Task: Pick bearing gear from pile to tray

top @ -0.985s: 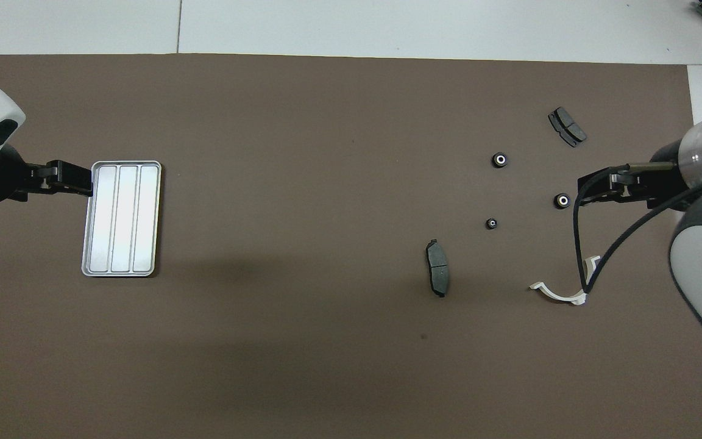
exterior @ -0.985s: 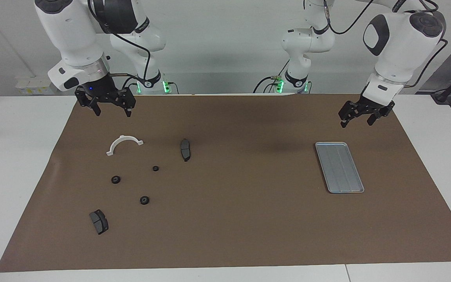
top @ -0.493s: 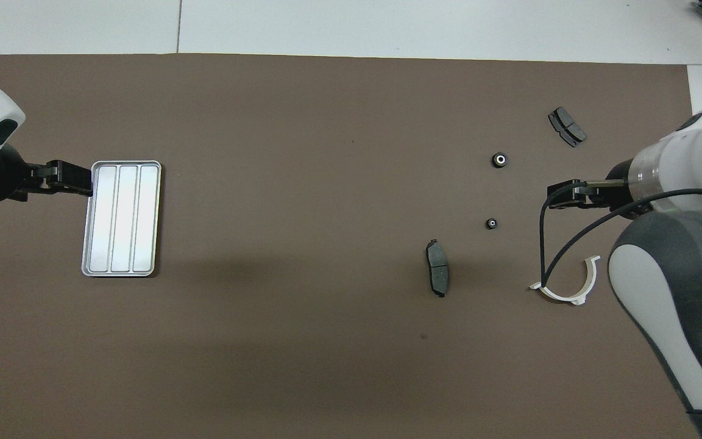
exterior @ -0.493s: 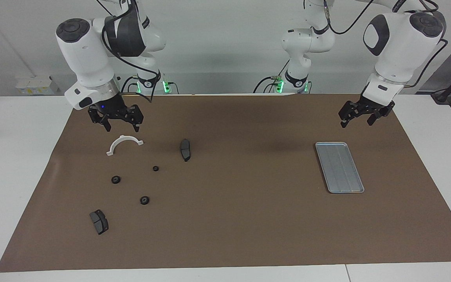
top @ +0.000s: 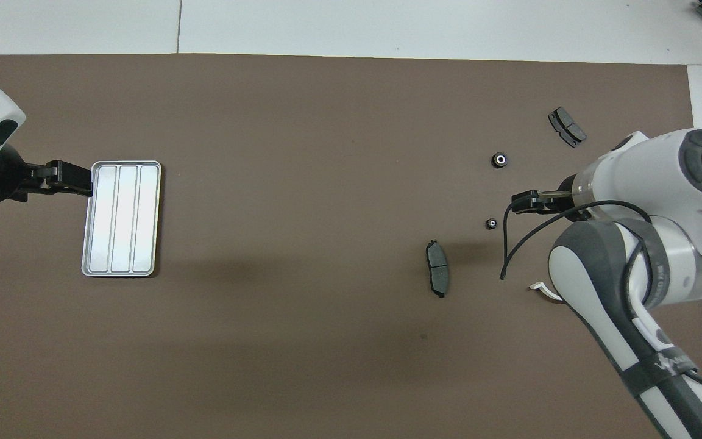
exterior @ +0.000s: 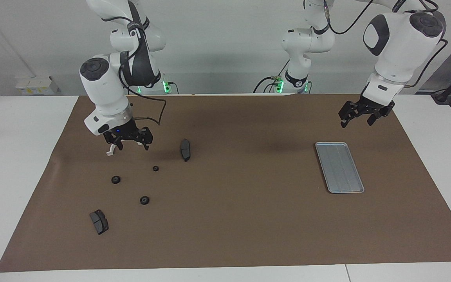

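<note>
The white half-ring bracket (exterior: 110,151) is largely hidden: in the facing view only one end shows below the right gripper (exterior: 129,145), and in the overhead view only a tip shows beside the right arm. One gear (exterior: 116,179) is covered by the right arm in the overhead view and appears in the facing view alone. The right gripper hangs with its jaws spread wide over the surface (exterior: 233,219), above the gears, holding nothing.

Two more gears lie loose on the surface: a small one (exterior: 155,168) nearest the right gripper and a larger one (exterior: 144,200) farther from the robots. One brake pad (exterior: 185,149) lies toward the middle of the surface; the other brake pad (exterior: 99,221) lies farthest from the robots.

The tray (exterior: 339,167) sits at the left arm's end, well apart from the pile, with nothing in it. The left gripper (exterior: 356,117) waits, jaws wide, over the surface just beside the tray's long side, holding nothing.
</note>
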